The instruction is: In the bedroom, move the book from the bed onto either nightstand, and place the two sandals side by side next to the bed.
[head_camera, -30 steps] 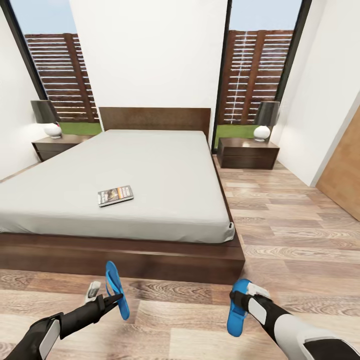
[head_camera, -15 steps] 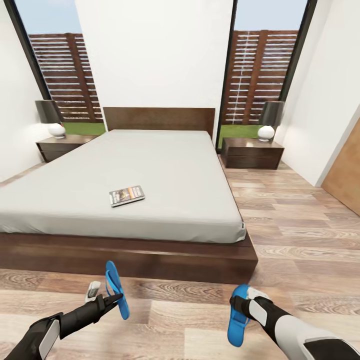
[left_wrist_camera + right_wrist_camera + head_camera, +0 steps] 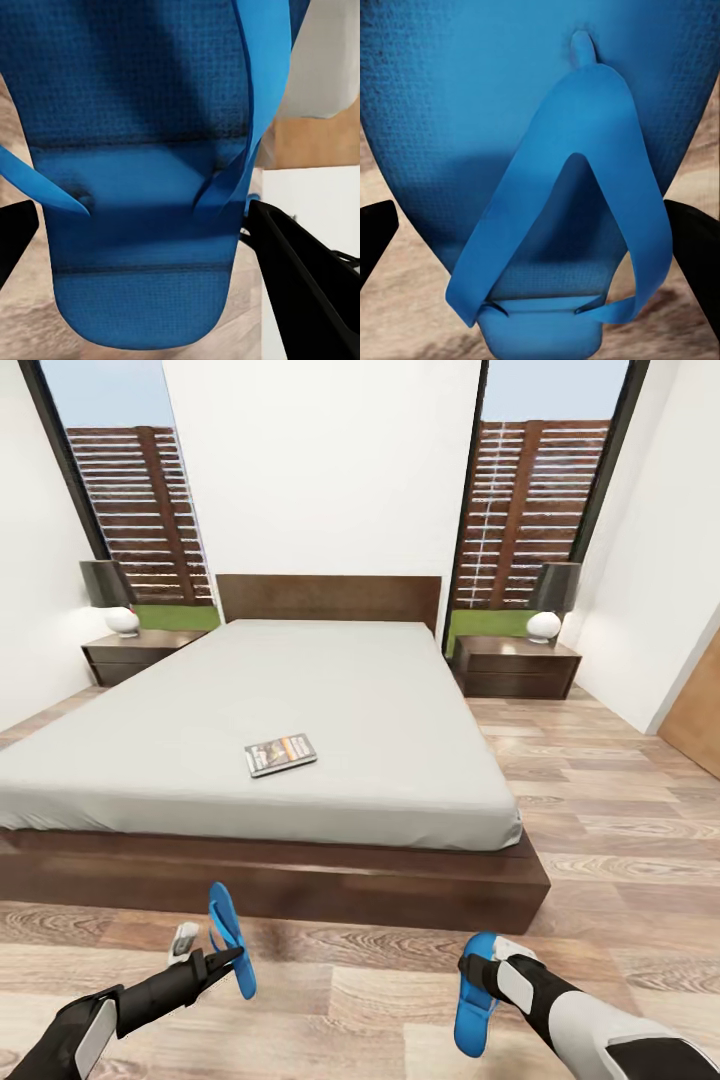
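Left gripper [image 3: 222,957] clamping one blue sandal [image 3: 229,938] above the floor, right gripper [image 3: 478,972] gripping the other sandal [image 3: 474,995], wrist views revealing straps [image 3: 577,195], head view alone showing the book [image 3: 280,754] lying on the bed [image 3: 300,700] between two nightstands [image 3: 518,665].

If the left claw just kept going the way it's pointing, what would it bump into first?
Probably the floor: the left claw, shut on a blue sandal, points rightward and down, past the foot of the bed. Depth is hard to judge.
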